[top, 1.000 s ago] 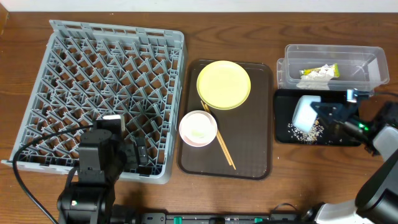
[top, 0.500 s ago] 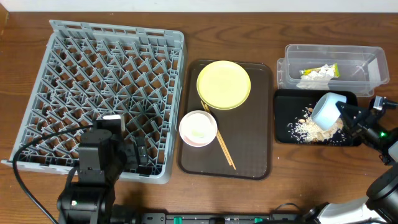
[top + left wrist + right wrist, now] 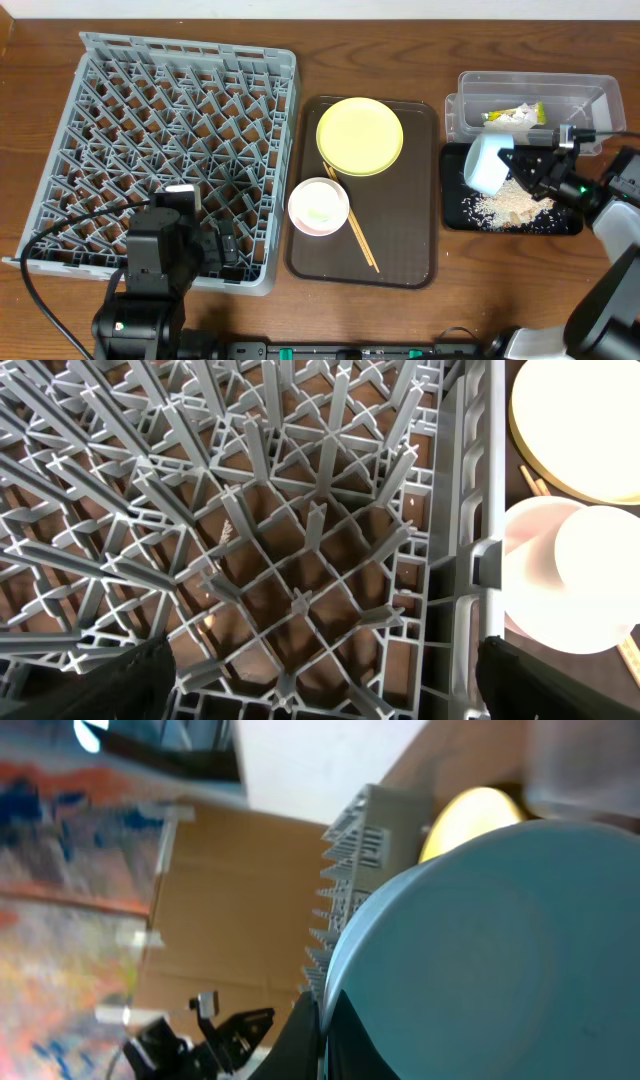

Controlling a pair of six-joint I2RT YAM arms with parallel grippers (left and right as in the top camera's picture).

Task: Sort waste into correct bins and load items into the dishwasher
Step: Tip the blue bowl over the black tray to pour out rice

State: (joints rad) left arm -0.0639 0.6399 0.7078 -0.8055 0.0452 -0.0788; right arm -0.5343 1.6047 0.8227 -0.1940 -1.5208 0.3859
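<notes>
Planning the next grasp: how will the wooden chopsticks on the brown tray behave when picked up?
Probably stiff and light: the chopsticks look thin and wooden. They lie flat on the brown tray, so gripping them may be hard. Being a loose pair beside the pink bowl, one could slip or roll away.

Black left arm (image 3: 155, 262), trailing black cable (image 3: 28, 280)

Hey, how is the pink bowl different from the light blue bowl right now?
The pink bowl sits upright on the brown tray; the light blue bowl is tipped on its side above the black tray. The pink bowl stands free; the light blue bowl is held by the right gripper. Both are round, plain bowls.
</notes>
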